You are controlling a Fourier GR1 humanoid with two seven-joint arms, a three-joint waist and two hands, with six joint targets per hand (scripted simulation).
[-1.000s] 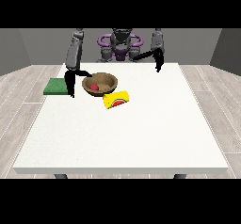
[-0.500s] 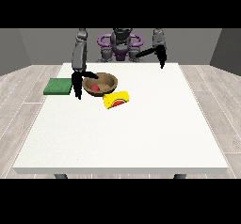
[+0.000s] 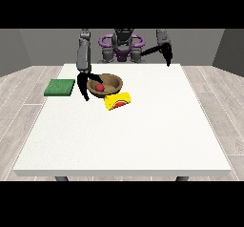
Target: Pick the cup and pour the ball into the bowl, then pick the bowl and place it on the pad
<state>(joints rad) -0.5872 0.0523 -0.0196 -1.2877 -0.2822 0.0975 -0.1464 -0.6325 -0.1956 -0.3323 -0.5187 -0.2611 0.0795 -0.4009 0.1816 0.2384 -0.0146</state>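
A brown wooden bowl (image 3: 112, 81) sits on the white table (image 3: 128, 130) left of centre, with a red ball (image 3: 99, 87) inside it. A yellow cup (image 3: 118, 100) with a red mark lies on its side just in front of the bowl. A flat green pad (image 3: 60, 87) rests at the table's left edge. The hand at the view's left (image 3: 86, 84) hangs at the bowl's left rim, its fingers straddling the rim. The hand at the view's right (image 3: 166, 55) is raised above the table's far right edge, holding nothing.
The robot's purple and grey torso (image 3: 123, 45) stands behind the table's far edge. A wide bare stretch of white table lies in front of and to the right of the cup.
The hand at the view's left has come down and right to the bowl's left rim. The hand at the view's right has lifted and drawn back toward the far edge.
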